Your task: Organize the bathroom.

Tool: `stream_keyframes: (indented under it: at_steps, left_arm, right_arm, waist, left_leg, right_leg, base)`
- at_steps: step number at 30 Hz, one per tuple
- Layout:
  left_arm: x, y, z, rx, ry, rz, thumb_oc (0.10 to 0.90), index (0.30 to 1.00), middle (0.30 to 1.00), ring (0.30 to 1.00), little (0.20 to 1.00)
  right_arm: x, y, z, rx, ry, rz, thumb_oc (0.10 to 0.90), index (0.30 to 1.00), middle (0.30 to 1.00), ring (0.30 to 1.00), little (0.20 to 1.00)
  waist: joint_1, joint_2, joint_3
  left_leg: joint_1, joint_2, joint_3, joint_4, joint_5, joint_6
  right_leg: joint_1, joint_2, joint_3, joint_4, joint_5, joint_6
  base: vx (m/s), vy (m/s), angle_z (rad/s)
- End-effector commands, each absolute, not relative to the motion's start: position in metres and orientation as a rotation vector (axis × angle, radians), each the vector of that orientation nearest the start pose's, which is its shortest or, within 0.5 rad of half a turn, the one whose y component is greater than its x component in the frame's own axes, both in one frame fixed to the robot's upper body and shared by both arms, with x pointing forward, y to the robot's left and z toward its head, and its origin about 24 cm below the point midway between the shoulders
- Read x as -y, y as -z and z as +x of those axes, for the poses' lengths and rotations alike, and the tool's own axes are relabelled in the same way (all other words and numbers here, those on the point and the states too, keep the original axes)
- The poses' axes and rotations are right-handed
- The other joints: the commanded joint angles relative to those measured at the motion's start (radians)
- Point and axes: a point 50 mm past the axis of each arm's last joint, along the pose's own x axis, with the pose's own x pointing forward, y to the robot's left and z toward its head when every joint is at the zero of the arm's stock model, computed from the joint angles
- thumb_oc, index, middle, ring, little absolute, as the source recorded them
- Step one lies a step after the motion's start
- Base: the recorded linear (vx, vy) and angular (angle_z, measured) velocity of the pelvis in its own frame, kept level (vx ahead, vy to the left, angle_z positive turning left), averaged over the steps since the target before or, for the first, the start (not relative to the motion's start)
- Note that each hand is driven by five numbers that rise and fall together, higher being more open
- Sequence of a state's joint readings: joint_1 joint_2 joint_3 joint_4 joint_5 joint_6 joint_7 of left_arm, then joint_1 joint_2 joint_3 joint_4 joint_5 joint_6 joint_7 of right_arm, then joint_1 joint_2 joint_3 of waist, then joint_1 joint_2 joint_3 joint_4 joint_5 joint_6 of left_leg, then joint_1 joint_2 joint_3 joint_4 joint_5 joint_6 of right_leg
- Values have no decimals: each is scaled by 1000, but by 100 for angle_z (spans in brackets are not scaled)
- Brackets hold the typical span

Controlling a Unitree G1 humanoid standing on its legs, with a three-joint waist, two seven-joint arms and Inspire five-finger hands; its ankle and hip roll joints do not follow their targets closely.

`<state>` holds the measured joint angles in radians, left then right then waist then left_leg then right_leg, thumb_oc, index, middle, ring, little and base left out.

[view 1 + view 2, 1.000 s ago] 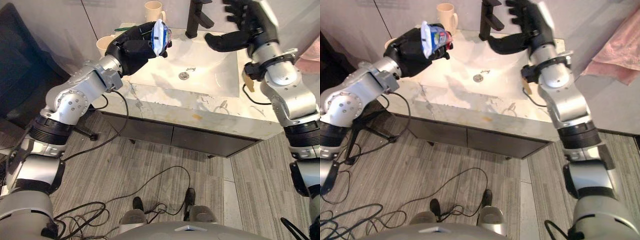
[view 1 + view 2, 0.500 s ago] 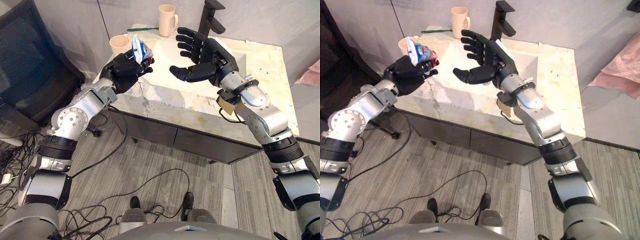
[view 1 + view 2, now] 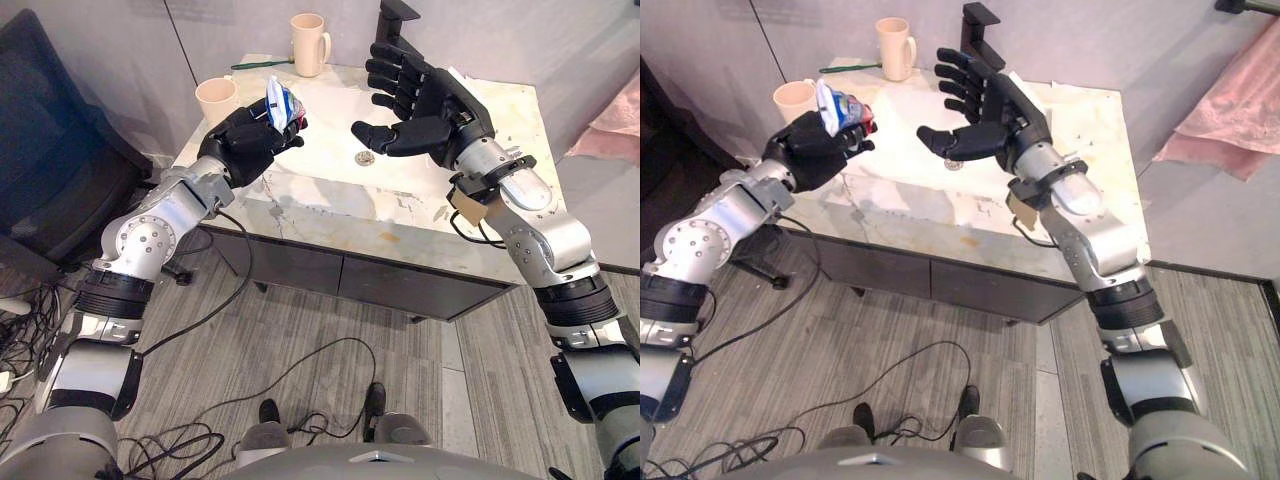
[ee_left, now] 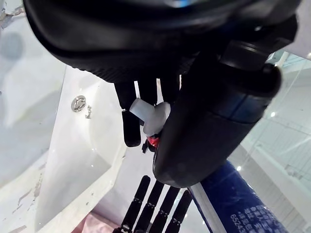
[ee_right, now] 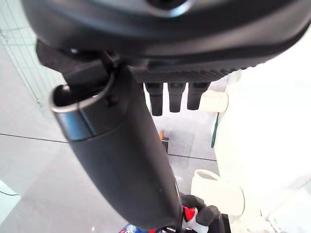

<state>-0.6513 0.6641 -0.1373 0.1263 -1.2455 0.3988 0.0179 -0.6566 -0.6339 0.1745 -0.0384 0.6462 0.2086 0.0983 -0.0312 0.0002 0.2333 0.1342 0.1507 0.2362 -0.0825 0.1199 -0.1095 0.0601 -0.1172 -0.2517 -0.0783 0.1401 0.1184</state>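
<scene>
Marble vanity top (image 3: 420,215) with a sunken sink (image 3: 340,140) lies below both hands. Curled round a toothpaste tube (image 3: 279,101), the left hand (image 3: 245,140) holds it upright above the counter's edge. Just beside it the right hand (image 3: 425,105) hangs spread, palm facing the tube. Judged risk: a mistimed handover could drop the tube into the sink, or knock the near cup (image 3: 216,99) behind the left hand.

Left hand (image 3: 812,150) curled round a white-and-blue tube (image 3: 840,106) with a red end, held upright above the marble bench (image 3: 1095,190) at its left edge. Right hand (image 3: 990,115) spread open over the sink (image 3: 905,135), palm toward the tube, apart from it. Two cream mugs, one (image 3: 792,98) just behind the left hand, one (image 3: 894,47) at the back beside a green toothbrush (image 3: 850,67); black faucet (image 3: 975,28) behind the right hand, pink towel (image 3: 1230,110) hanging at far right.
</scene>
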Motion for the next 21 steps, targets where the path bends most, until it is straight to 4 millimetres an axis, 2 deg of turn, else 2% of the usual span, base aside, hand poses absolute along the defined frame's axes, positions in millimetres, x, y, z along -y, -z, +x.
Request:
stream_keyframes:
  at_steps: [1, 6, 11, 13, 21]
  left_arm:
    - [-209, -239, 339, 187, 409, -498, 400, 300, 300, 300, 300]
    - [-213, -238, 338, 188, 399, -511, 400, 300, 300, 300, 300]
    - [-209, -237, 338, 171, 391, -549, 400, 300, 300, 300, 300]
    - [-207, -232, 340, 146, 381, -592, 400, 300, 300, 300, 300]
    - [-193, -213, 343, 45, 352, -864, 400, 300, 300, 300, 300]
  right_arm:
    - [165, -279, 305, 569, -490, -58, 800, 900, 900, 900, 900]
    - [161, -281, 292, 583, -577, -14, 800, 900, 900, 900, 900]
    - [145, -282, 283, 579, -691, 20, 800, 900, 900, 900, 900]
    - [133, -280, 281, 568, -739, 21, 800, 900, 900, 900, 900]
    - [111, -269, 281, 514, -798, 25, 800, 900, 900, 900, 900]
  waist:
    - [10, 18, -159]
    - [-4, 20, -164]
    - [-6, 21, -167]
    - [-3, 22, -166]
    - [1, 15, -169]
  left_leg:
    - [-14, 52, 4, 49, -95, -47]
    - [-11, 55, 15, 45, -93, -47]
    - [-17, 57, 16, 50, -93, -47]
    - [-18, 58, 15, 51, -91, -48]
    - [-11, 63, 12, 47, -81, -52]
  right_leg:
    - [25, -36, 12, 40, -144, 23]
    - [19, -32, 22, 40, -146, 22]
    - [16, -31, 25, 41, -147, 20]
    - [16, -30, 25, 41, -147, 18]
    - [30, -24, 19, 32, -144, 13]
  base:
    - [17, -5, -9]
    - [11, 2, -5]
    - [0, 0, 0]
    - [0, 0, 0]
    - [8, 0, 0]
